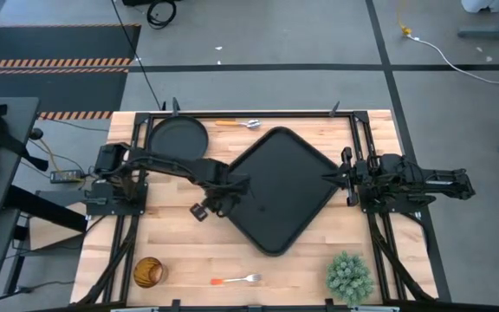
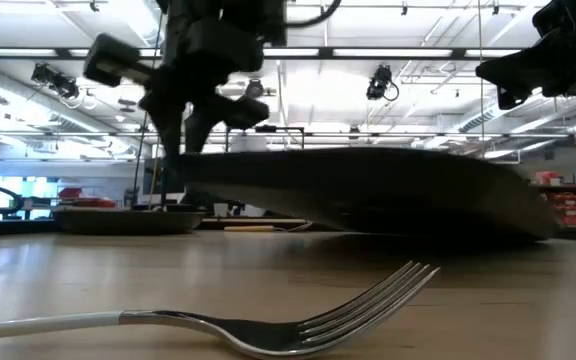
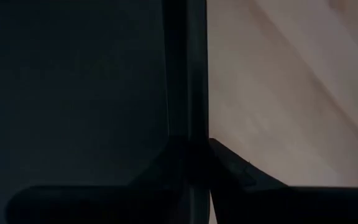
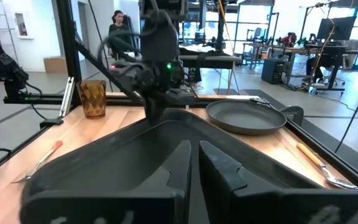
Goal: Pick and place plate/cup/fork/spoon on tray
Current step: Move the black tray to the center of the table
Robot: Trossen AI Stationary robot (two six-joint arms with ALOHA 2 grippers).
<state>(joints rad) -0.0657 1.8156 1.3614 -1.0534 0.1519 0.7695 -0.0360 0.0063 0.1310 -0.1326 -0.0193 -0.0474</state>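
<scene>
The black tray [image 1: 280,191] lies cornerwise in the middle of the table, with its left side raised, as the low view [image 2: 368,190] shows. My left gripper [image 1: 230,192] is shut on its rim at the left corner. My right gripper [image 1: 334,178] is shut and hangs well above the tray's right corner [image 4: 166,143], not touching it. The round black plate [image 1: 178,137] and the spoon [image 1: 236,124] lie at the far edge. The amber cup [image 1: 148,272] stands near left, and the fork [image 1: 236,280] lies at the near edge. My left gripper [image 3: 191,146] pinches the tray's raised rim [image 3: 185,106] by its left corner. One finger [image 3: 157,171] is inside the tray and one [image 3: 238,171] is outside. The fingers come from above, pointing down. The tray is tilted, left side lifted [image 2: 198,175] and right end [image 2: 543,230] low by the table.
A green spiky plant [image 1: 349,276] stands at the near right corner. Black frame rails [image 1: 366,147] run along both table sides. Bare wood shows between the tray and the near edge. A person [image 4: 117,28] stands in the room beyond the table.
</scene>
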